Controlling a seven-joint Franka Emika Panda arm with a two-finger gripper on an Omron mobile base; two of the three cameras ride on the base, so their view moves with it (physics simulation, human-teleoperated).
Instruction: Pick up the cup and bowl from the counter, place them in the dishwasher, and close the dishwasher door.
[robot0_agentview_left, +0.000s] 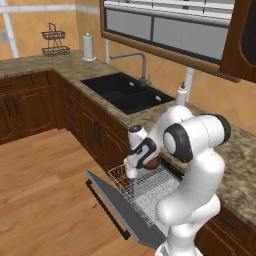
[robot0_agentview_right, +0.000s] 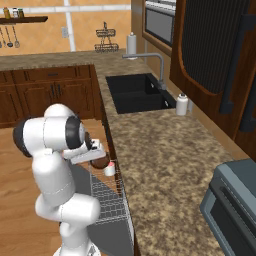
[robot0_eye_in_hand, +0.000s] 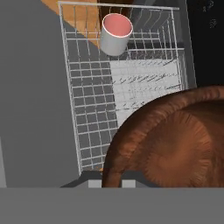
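the gripper (robot0_agentview_left: 142, 161) clamps the bowl (robot0_eye_in_hand: 170, 142) above the rack (robot0_eye_in_hand: 87, 113); the cup (robot0_eye_in_hand: 116, 34) already sits in the rack's corner. released this high, the bowl could bounce out.

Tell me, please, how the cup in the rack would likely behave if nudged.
The cup stands upright on the rack's open wire grid, so it could probably tip or wobble. Its smooth cylindrical wall suggests it would roll once down. It looks rigid.

No readable text, labels, brands or numbers on anything in view.
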